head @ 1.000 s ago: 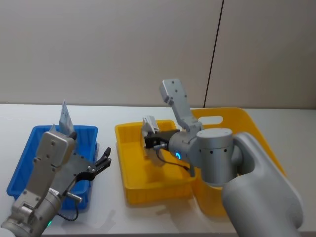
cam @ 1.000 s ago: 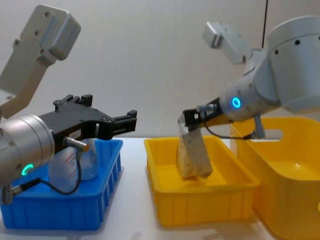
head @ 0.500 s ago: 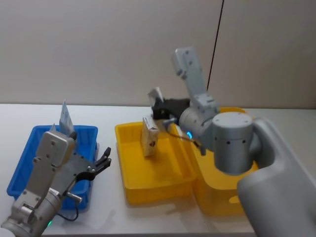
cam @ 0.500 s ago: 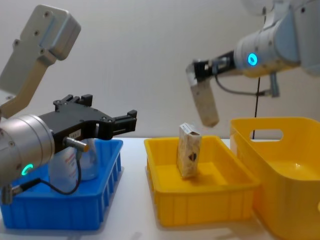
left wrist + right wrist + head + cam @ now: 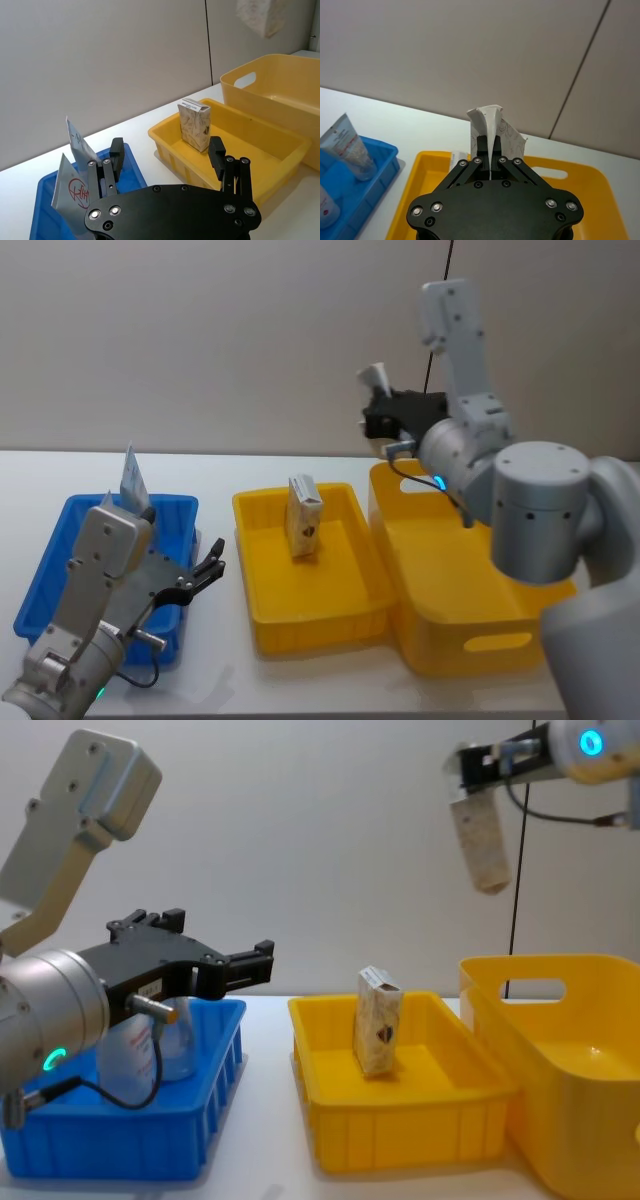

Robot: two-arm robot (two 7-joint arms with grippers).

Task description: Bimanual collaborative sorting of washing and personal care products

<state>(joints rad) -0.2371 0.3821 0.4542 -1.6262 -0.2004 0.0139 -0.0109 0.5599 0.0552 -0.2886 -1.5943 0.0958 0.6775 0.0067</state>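
My right gripper (image 5: 470, 778) is shut on a cream-beige carton (image 5: 482, 842) and holds it high in the air, above the gap between the yellow tray and the basket. The right wrist view has that carton (image 5: 492, 124) pinched between the fingers. A second carton (image 5: 304, 518) stands upright in the yellow tray (image 5: 300, 628). Pale tubes (image 5: 132, 478) with red print lean in the blue tray (image 5: 45, 575). At that tray's right edge my left gripper (image 5: 205, 575) hovers open and holds nothing.
A tall yellow basket (image 5: 480, 640) with handle holes stands right of the yellow tray, touching it. The white table runs back to a grey wall, with bare table between the blue and yellow trays.
The right gripper has lifted its carton out of the yellow tray and carried it up and to the right, toward the basket. The other carton stays in the tray. The left arm has not moved.
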